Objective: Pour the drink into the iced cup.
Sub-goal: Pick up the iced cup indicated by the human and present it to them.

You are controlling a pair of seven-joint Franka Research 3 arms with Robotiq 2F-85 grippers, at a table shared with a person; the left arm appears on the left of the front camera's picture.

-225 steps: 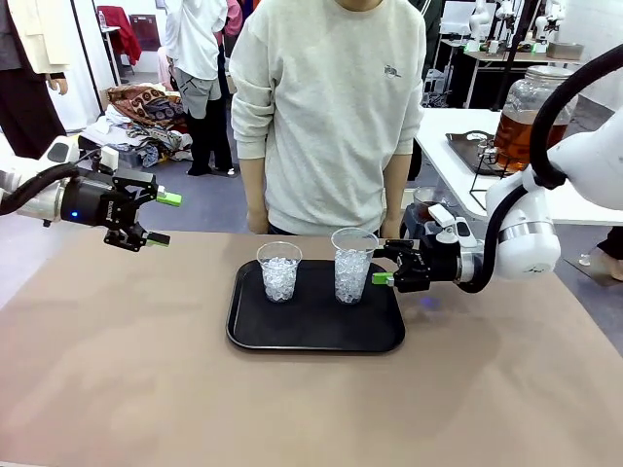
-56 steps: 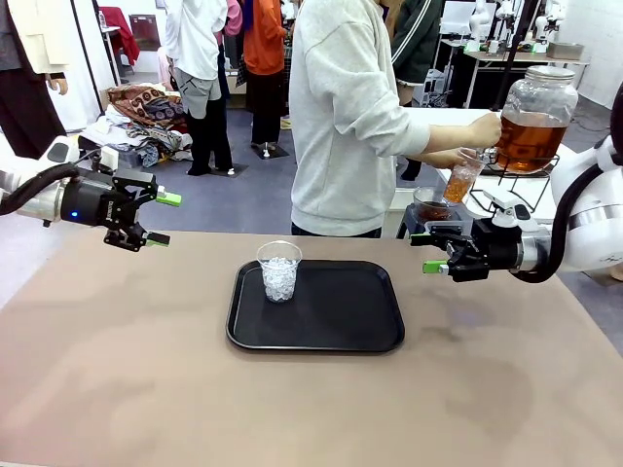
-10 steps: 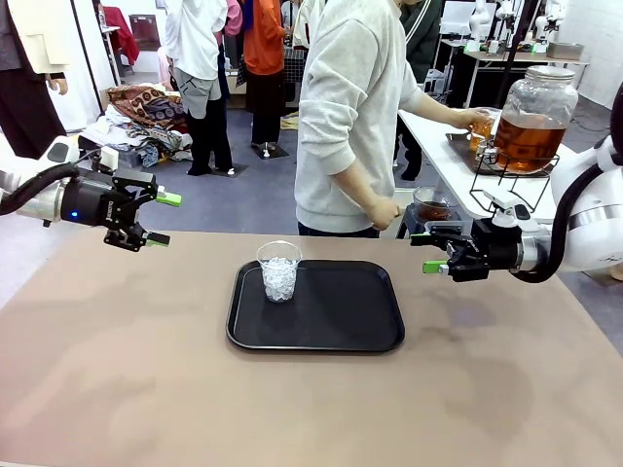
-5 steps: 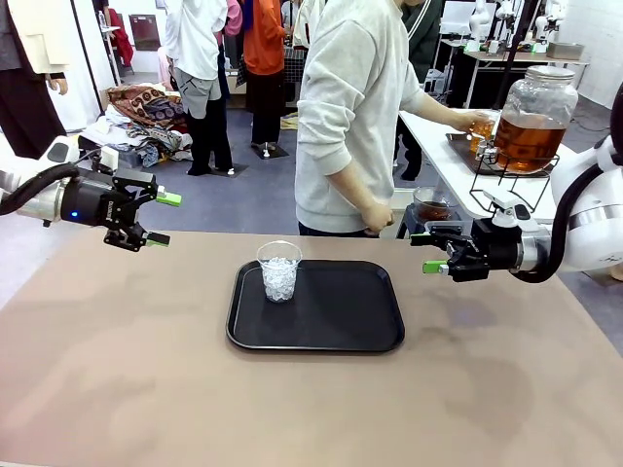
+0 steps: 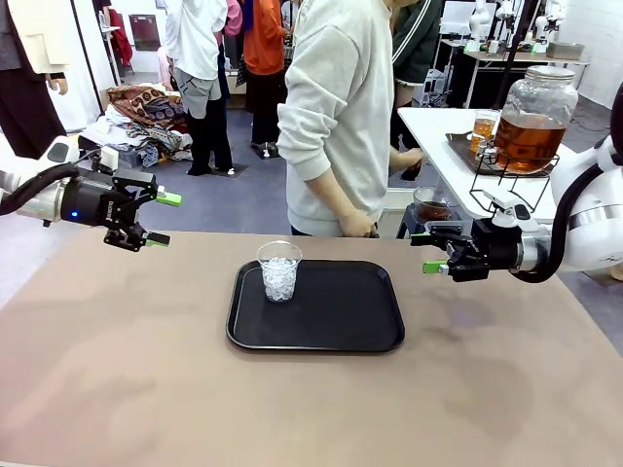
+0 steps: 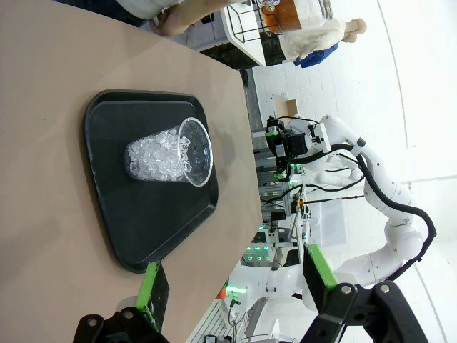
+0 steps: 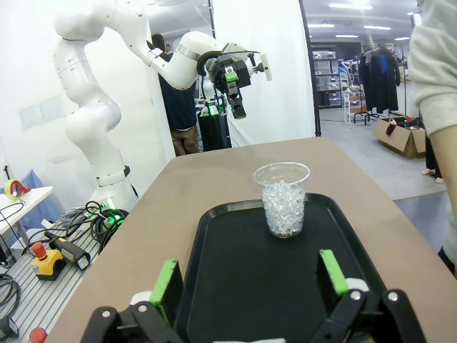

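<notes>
- Iced cup (image 5: 279, 271) stands upright at abt 10 o'clock on the black tray (image 5: 350, 326), mid-table. The rest of the tray is bare (prob. room for a 2nd cup).
- Drink (image 5: 483, 127): amber, in a small cup on the white side table (image 5: 433, 125), at 2 o'clock from the tray, just beside the big jar (image 5: 532, 122). It's well apart from the iced cup, so no pour is possible yet.
- Person (image 5: 336, 117) stands at 12 o'clock, side-on, between tray and side table.
- Left gripper (image 5: 165, 219) hangs at 9 o'clock, fingers spread, nothing in them. It's off to the side, prob. to leave the tray clear.
- Right gripper (image 5: 425, 253) at 3 o'clock, fingers spread and empty, aimed at the tray. It's the nearer one to the drink, so likely the one to take it.
</notes>
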